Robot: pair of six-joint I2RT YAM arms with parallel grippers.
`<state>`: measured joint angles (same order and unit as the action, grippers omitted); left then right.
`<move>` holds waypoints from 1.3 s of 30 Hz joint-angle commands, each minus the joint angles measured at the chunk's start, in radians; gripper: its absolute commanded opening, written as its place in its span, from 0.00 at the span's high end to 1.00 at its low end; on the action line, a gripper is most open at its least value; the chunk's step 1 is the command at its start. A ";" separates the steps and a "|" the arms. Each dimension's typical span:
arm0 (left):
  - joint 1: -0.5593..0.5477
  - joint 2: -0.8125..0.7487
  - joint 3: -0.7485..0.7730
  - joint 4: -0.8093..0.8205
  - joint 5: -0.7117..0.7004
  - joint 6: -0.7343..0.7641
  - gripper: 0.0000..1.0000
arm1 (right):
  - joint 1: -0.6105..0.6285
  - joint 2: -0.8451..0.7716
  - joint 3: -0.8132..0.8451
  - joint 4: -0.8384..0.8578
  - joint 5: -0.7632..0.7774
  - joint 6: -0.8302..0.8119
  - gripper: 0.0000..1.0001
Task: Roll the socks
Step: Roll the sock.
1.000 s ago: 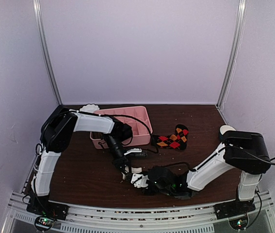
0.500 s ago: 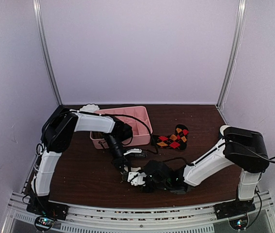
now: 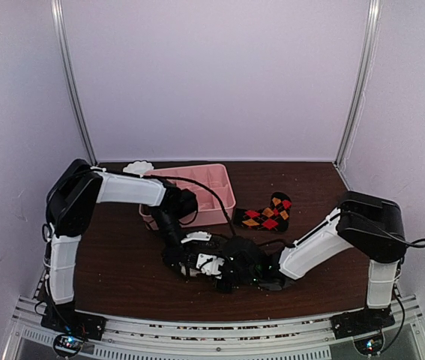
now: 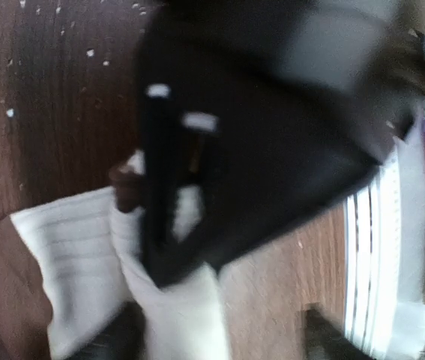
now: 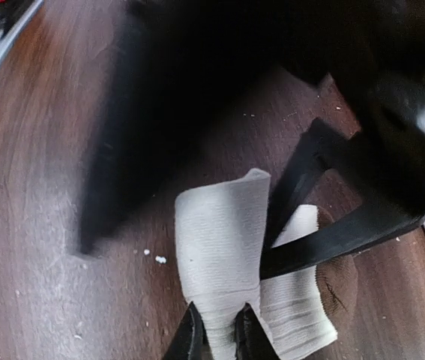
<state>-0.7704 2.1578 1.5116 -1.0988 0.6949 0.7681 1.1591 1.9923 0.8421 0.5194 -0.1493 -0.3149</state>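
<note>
A cream-white sock (image 5: 219,247) with a brown patch (image 5: 341,286) lies folded on the dark wooden table near the front middle (image 3: 209,262). My right gripper (image 5: 218,334) is shut on one end of it, and the fabric is pinched between its two fingertips. My left gripper (image 3: 187,253) stands open just left of the right one; its black fingers (image 5: 296,184) straddle the other layer of the sock. In the blurred left wrist view the sock (image 4: 77,255) lies under the jaws and the right gripper's black body fills the top. A black argyle sock (image 3: 267,214) lies flat further back.
A pink compartment tray (image 3: 216,196) stands at the back left of middle, with a small white bowl (image 3: 139,166) behind it. Both grippers crowd together at the front middle. White crumbs (image 5: 156,259) dot the table. The table's front rail (image 3: 212,330) runs along the near edge.
The left gripper has opened and let go of the cream sock, its arm swinging left. The right gripper has slid left and closed on the sock.
</note>
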 commanded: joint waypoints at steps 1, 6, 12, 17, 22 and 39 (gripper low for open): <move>0.003 -0.200 -0.112 0.179 -0.086 -0.006 0.02 | -0.008 0.155 -0.068 -0.356 -0.164 0.171 1.00; 0.003 -0.412 -0.254 0.360 -0.209 -0.074 0.02 | -0.022 0.185 -0.008 -0.426 -0.257 0.346 1.00; 0.016 -0.631 -0.271 0.495 -0.466 -0.137 0.02 | -0.043 0.242 0.035 -0.494 -0.342 0.496 1.00; 0.114 -0.477 -0.215 0.398 -0.471 -0.168 0.02 | -0.066 0.269 0.059 -0.533 -0.362 0.546 1.00; 0.138 -0.536 -0.352 0.526 -0.456 -0.164 0.02 | -0.104 0.292 0.060 -0.522 -0.391 0.632 1.00; -0.088 -0.591 -0.585 0.544 -0.345 0.188 0.19 | -0.196 0.319 0.017 -0.416 -0.563 0.883 1.00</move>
<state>-0.8124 1.5196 0.9497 -0.6281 0.4221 0.8665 0.9684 2.1540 1.0035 0.5312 -0.7490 0.5091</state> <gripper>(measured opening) 0.840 0.097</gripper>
